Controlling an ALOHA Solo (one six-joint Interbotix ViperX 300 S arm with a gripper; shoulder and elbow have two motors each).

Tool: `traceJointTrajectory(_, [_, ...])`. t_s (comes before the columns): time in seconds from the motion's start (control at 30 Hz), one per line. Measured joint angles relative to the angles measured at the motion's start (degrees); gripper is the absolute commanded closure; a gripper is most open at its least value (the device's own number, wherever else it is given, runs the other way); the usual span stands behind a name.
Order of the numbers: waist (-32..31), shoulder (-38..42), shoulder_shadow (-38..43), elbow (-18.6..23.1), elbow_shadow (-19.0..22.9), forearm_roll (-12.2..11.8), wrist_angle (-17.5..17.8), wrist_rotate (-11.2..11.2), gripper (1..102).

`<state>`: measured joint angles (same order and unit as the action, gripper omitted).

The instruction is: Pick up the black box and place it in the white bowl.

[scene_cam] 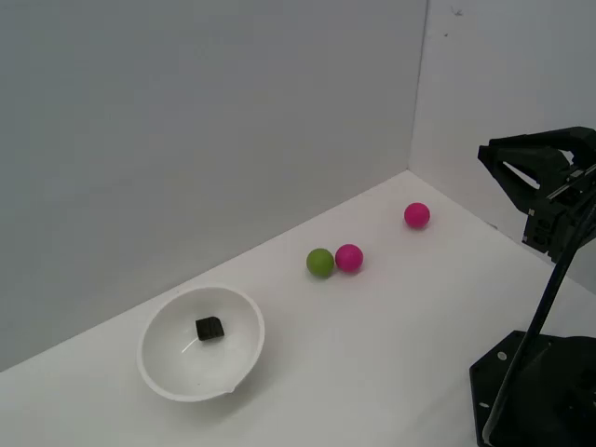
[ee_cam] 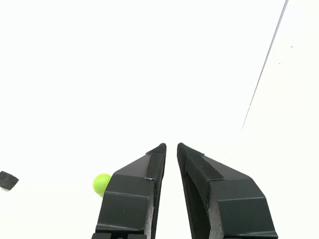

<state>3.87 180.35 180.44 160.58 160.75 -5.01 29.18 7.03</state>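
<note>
Exterior view. Item 1: the black box point(scene_cam: 209, 328), a tiny matte black cube, lies on the inner floor of the white bowl point(scene_cam: 161, 376), a little off centre, tilted slightly, apart from the rim. By how things lie, the placing reads as done.

Item 2: white bowl, wide, glossy, thin-rimmed, standing on the white table point(scene_cam: 372, 345) toward the exterior view's left.

Item 3: green ball point(scene_cam: 319, 263) touching a pink ball point(scene_cam: 349, 257) mid-table; a second pink ball point(scene_cam: 416, 215) well apart, nearer the far corner.

Item 4: the gripper point(scene_cam: 498, 160), raised at the exterior view's right, well apart from the bowl and holding nothing.

Wrist view. Gripper point(ee_cam: 171, 148): the two black fingers point(ee_cam: 137, 184) nearly pressed together, a thin slit between the tips, nothing in it. The green ball point(ee_cam: 101, 183) shows beside one finger; a dark scrap at the frame edge cannot be identified.

Handling notes, as judgement: the box looks light and rigid, with flat matte faces that should give the pads fair friction. Best hold is across two opposite flat faces, square on, not corner to corner; being so small, it would need the jaws well centred. The bowl's glossy curved floor would let the cube slide if nudged, and the bowl itself may shift if pushed.
</note>
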Motion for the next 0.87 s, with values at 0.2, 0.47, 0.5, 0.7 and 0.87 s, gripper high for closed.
traceJointTrajectory(0.2, [0.0, 0.1, 0.0, 0.0, 0.0, -0.1, 0.0, 0.0, 92])
traceJointTrajectory(0.47, [0.0, 1.9, 1.8, 0.0, 0.0, -0.1, 0.0, 0.0, 92])
traceJointTrajectory(0.5, [0.0, 2.0, 1.8, 0.0, 0.0, -0.1, 0.0, 0.0, 92])
traceJointTrajectory(0.7, [0.0, 1.9, 1.8, 0.0, 0.0, 0.0, 0.0, 0.0, 92])
traceJointTrajectory(0.87, [0.0, 1.8, 1.8, 0.0, 0.0, 0.0, 0.0, 0.0, 92])
